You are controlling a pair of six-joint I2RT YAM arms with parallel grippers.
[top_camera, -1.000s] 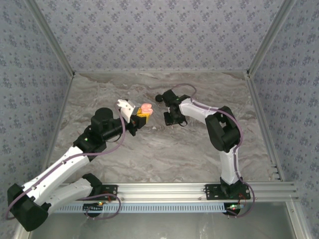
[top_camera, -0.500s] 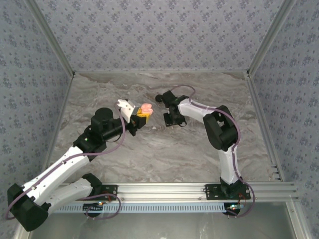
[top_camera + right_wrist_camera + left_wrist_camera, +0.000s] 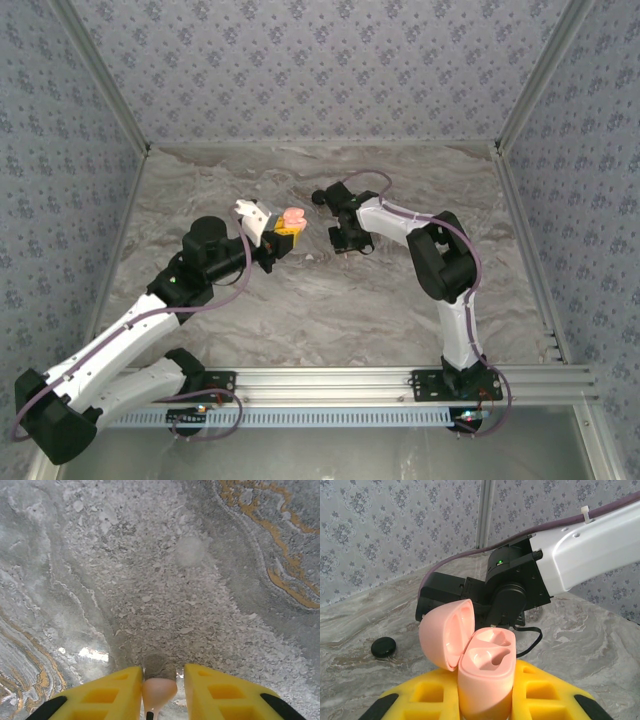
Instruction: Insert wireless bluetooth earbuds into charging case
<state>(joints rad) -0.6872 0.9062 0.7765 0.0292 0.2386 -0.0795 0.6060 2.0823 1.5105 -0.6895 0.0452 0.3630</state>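
On the left: clamped tight in the yellow left fingers (image 3: 560, 690), a pink charging case (image 3: 485, 680), lid hinged open, both wells empty. Beyond it on the marble tabletop (image 3: 600, 645), a black round puck (image 3: 383, 646). To the right: flanking a small pink piece, probably an earbud (image 3: 159, 690), the right fingers (image 3: 195, 680), narrowly apart, low over the tabletop. Piece against one finger, slight gap at the other; cannot tell whether actually gripping.

Lab booth: wallpapered walls (image 3: 320, 70), aluminium rail (image 3: 330, 380)
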